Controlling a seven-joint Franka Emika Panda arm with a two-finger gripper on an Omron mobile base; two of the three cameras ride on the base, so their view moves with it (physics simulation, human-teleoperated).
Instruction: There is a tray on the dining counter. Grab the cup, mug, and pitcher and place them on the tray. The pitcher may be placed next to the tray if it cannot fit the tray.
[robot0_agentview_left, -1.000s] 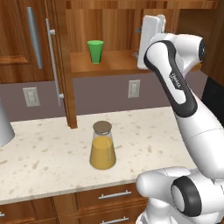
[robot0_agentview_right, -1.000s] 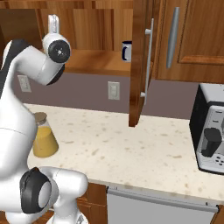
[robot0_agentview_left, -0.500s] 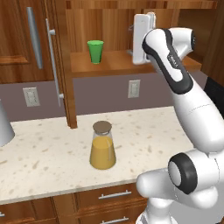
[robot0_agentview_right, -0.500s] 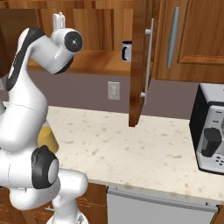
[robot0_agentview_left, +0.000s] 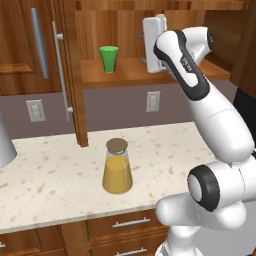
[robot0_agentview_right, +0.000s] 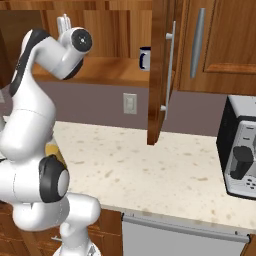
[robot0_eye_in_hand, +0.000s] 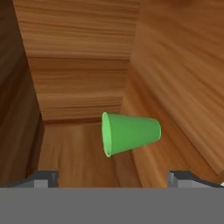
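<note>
The green cup (robot0_agentview_left: 109, 58) stands upright on the shelf of the open wall cabinet. My gripper (robot0_agentview_left: 143, 47) is up at shelf height, a short way to the cup's right, pointing at it with the jaws open and empty. In the rolled hand view the cup (robot0_eye_in_hand: 130, 132) lies ahead, centred between the fingertips (robot0_eye_in_hand: 43, 178) and apart from them. The white and dark blue mug (robot0_agentview_right: 144, 58) sits on the same shelf, partly behind the cabinet door. The pitcher (robot0_agentview_left: 117, 167) with orange liquid and a cork lid stands on the counter below. The tray and the dining counter are out of view.
An open cabinet door (robot0_agentview_left: 70, 75) hangs left of the shelf, another door (robot0_agentview_right: 159, 75) to its right. A speckled counter (robot0_agentview_left: 55, 180) runs under the cabinet. A coffee machine (robot0_agentview_right: 241, 150) stands at the right, a grey object (robot0_agentview_left: 5, 147) at the far left.
The arm has swung the hand leftward along the shelf, closer to the green cup. The jaws have stayed open. Cup, mug and pitcher have not moved.
</note>
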